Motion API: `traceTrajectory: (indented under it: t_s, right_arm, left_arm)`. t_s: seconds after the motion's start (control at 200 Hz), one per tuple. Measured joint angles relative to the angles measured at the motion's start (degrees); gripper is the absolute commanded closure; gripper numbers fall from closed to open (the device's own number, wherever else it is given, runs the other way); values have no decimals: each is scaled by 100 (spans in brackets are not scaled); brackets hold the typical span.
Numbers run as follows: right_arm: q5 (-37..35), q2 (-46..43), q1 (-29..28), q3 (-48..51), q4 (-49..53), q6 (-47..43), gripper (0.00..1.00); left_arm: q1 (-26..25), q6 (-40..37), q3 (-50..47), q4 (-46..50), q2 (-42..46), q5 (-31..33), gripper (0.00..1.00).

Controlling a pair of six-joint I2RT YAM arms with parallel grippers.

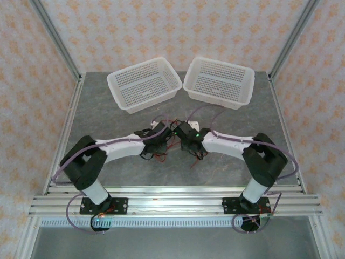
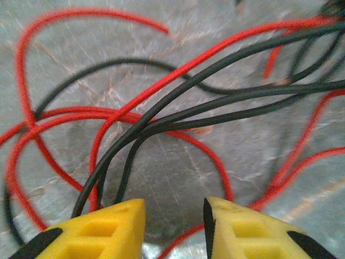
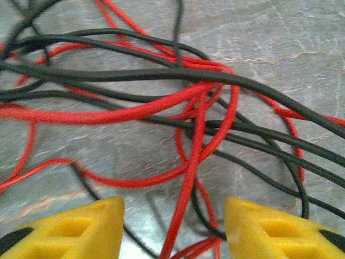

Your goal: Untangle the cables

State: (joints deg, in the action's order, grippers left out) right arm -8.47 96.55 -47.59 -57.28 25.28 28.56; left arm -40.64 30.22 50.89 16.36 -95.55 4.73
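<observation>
1. Red and black cables (image 1: 171, 144) are found in one tangled heap near the middle of the grey, stone-patterned worktop (image 1: 108, 116), between the tips of the two arms.
2. Two white perforated baskets are set side by side at the far side of the worktop, apart from the heap: the left basket (image 1: 156, 100) and the right basket (image 1: 215, 98).
3. The left claw (image 1: 152, 143) is lowered over the left part of the heap. In the left wrist view its yellow fingers (image 2: 116, 229) are seen standing partly apart, with a clear gap between them.
4. A bundle of black strands (image 2: 161, 121) is seen running down to the tip of the finger on that view's left side and passing out of sight there; whether it is touched cannot be told. Nothing is seen clamped between these fingers.
5. The right claw (image 1: 188, 141) is lowered over the right part of the heap. In the right wrist view its yellow fingers (image 3: 81, 229) are held wider apart.
6. One red strand (image 3: 186, 205) is seen passing down through that gap and touching neither finger. No cable is gripped by the right claw.
7. In both wrist views the red and black strands are seen crossing over one another and lying on the worktop.
</observation>
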Motion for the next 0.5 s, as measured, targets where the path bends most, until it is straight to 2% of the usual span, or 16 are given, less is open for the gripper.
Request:
traceTrajectory:
  t_s: [0.17, 0.325, 0.5]
  right_arm:
    - [-575, 186, 57, 79, -44, 81, 100]
    - [-920, 11, 125, 192, 87, 55, 100]
    - [-881, -1099, 557, 472, 369, -485, 97]
  left_arm:
    - [7, 46, -76, -267, -243, 131, 70]
    - [17, 109, -168, -365, -199, 188, 70]
    - [271, 181, -343, -518, -28, 164, 69]
